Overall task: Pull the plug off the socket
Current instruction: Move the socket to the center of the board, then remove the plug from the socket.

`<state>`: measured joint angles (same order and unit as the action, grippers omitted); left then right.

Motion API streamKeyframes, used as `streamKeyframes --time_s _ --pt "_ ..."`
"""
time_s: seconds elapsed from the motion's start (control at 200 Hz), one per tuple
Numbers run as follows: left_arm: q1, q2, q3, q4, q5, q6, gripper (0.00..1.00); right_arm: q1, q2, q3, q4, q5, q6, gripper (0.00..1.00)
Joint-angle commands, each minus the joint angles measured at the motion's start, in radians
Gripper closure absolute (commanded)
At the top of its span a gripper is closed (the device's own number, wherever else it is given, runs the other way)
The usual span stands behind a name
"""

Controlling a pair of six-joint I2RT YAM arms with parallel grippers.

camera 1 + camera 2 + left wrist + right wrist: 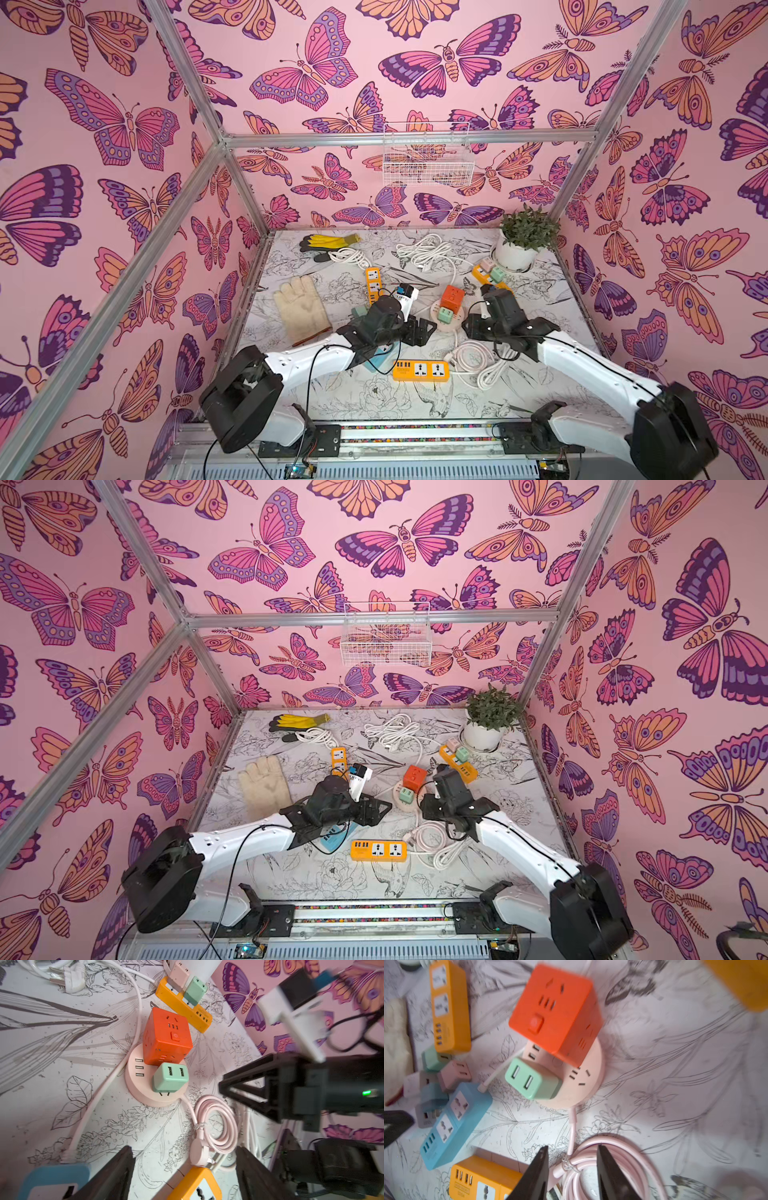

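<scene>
Unpulled: the mint-green cube plug (532,1079) seems still seated in the round pink socket (583,1084), middle of the tabletop (654,1064). The left end effector (184,1148) gapes wide, right end effector (572,1147) slightly parted, both empty.

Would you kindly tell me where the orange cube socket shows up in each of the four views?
In a top view: the orange cube socket is slightly right of centre, in the lower half.
In a top view: much the same place.
Left wrist: near the middle, on the round pink socket.
Right wrist: in view, on that pink socket.
Shared landmark: the mint charger beside the cube.
</scene>
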<state>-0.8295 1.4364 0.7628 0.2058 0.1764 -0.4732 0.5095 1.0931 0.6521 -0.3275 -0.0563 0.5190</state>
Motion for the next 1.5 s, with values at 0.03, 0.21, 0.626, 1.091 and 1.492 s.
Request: streamKeyframes --time_s 0.03,0.21,0.626,1.091,1.492 --pt "-0.046 0.072 0.107 -0.164 -0.128 0.133 0.18 -0.179 -0.168 -0.143 0.160 -0.181 0.020 0.54" --pt "-0.088 0.231 0.275 -0.280 -0.192 0.143 0.18 -0.370 -0.051 -0.223 0.524 -0.548 0.194 0.52" --pt "-0.085 0.420 0.502 -0.387 -0.248 0.171 0.18 -0.372 0.382 -0.045 0.421 -0.613 0.174 0.55" --pt "-0.071 0.551 0.646 -0.466 -0.210 0.153 0.29 -0.358 0.555 -0.010 0.507 -0.665 0.195 0.57" --pt "-0.059 0.596 0.678 -0.484 -0.179 0.142 0.38 -0.326 0.634 0.017 0.552 -0.682 0.233 0.61"
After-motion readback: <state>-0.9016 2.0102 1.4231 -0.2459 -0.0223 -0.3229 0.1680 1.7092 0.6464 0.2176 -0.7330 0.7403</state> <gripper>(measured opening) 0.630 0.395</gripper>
